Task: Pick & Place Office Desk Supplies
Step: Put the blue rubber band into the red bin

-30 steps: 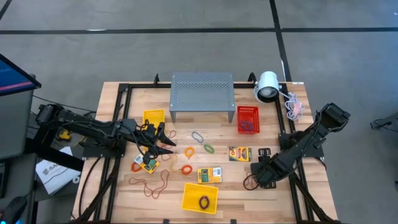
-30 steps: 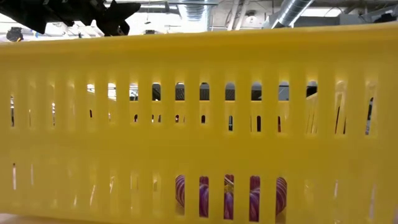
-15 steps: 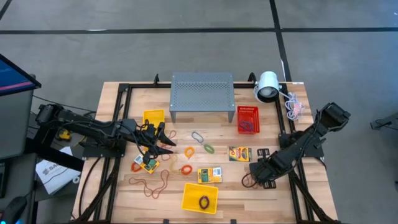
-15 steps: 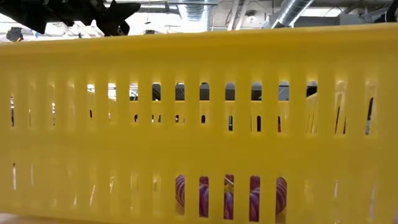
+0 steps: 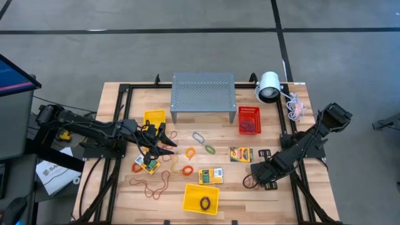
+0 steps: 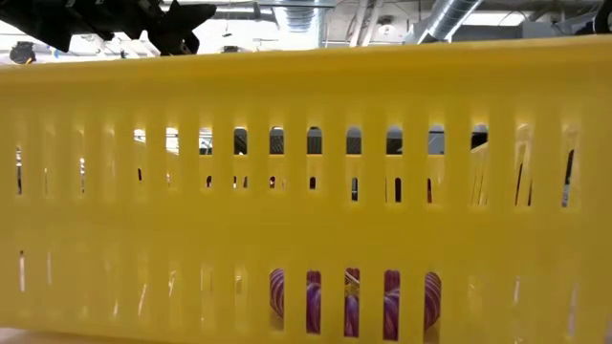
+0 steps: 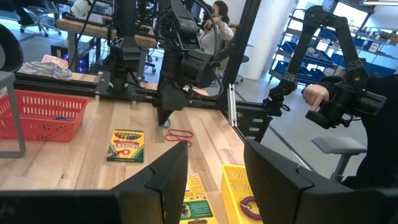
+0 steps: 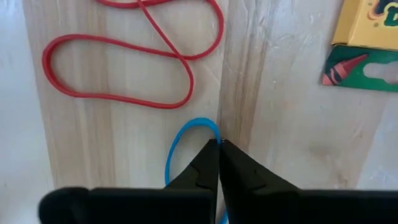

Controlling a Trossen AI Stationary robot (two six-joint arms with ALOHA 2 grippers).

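Observation:
My right gripper [image 8: 219, 144] points down at the table's right part, shut at a thin blue rubber band [image 8: 177, 152] that lies flat beside a red rubber band [image 8: 124, 68]. A yellow-and-green crayon box [image 5: 240, 154] lies just beyond them. Two more crayon boxes [image 5: 210, 175] [image 5: 150, 164] and several loose bands, such as a big brown one [image 5: 152, 185], lie mid-table and left. My left gripper [image 5: 165, 142] hovers open and level above the left group, with nothing between its fingers [image 7: 168, 180]. My right gripper pinches the blue rubber band at the top of its loop [image 8: 211, 129] between its two fingertips, coming from above and pointing down. The rest of the band lies slack on the wood.
A grey perforated stand [image 5: 203, 97] and a white lamp [image 5: 269, 86] stand at the far edge, with a red basket [image 5: 249, 120] beside them. One yellow bin [image 5: 154, 118] sits left, and another [image 5: 201, 199] at the near edge fills the low view. A person's hand [image 7: 314, 93] shows beyond the table.
My right gripper has closed, staying low over the bands.

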